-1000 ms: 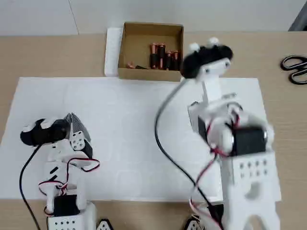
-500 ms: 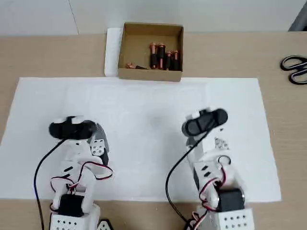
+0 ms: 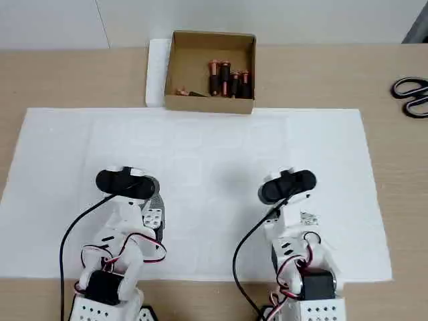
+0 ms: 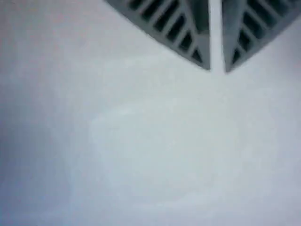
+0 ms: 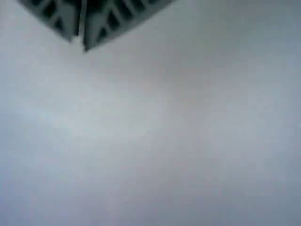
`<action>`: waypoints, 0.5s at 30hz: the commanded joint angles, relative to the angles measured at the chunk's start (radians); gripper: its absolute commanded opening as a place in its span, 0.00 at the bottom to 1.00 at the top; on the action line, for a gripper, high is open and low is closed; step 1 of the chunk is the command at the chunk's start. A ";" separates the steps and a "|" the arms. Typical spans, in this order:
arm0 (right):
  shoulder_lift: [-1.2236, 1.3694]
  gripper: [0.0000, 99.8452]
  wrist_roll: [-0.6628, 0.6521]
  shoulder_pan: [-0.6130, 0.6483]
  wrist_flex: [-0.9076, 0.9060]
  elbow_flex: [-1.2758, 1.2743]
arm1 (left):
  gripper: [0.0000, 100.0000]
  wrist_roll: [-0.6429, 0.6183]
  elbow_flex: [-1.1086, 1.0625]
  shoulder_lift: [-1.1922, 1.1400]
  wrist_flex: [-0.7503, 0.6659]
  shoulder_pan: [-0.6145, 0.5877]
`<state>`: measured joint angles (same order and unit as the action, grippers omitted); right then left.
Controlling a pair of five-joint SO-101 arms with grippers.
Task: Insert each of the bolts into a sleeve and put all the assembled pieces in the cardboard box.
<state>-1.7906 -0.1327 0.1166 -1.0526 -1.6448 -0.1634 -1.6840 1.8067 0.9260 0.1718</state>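
cardboard box (image 3: 207, 103), well beyond right gripper (image 5: 81, 44)

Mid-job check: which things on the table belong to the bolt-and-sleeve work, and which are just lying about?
For the job:
cardboard box
bolt-and-sleeve pieces lying inside it

Lying about:
scissors on the bare table, far from the box
white slab against the box's side
white sheet spread under both arms

One square brown cardboard box (image 3: 190, 59); roughly five copper-and-black bolt-and-sleeve pieces (image 3: 225, 75); one pair of black scissors (image 3: 411, 95); one white paper sheet (image 3: 200, 154); two white arms (image 3: 124, 224).
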 commanded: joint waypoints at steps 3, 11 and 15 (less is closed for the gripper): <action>-0.012 0.00 -0.003 -0.013 -0.005 0.003 | 0.01 0.005 0.015 0.009 0.003 0.009; -0.012 0.00 -0.003 -0.013 -0.005 0.003 | 0.01 -0.002 0.015 0.009 -0.002 0.009; -0.012 0.00 -0.003 -0.012 -0.005 0.003 | 0.01 -0.002 0.015 0.009 -0.002 0.009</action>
<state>-1.7921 -0.1327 0.1089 -1.0556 -1.6464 -0.1634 -1.6840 1.8067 0.9260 0.1749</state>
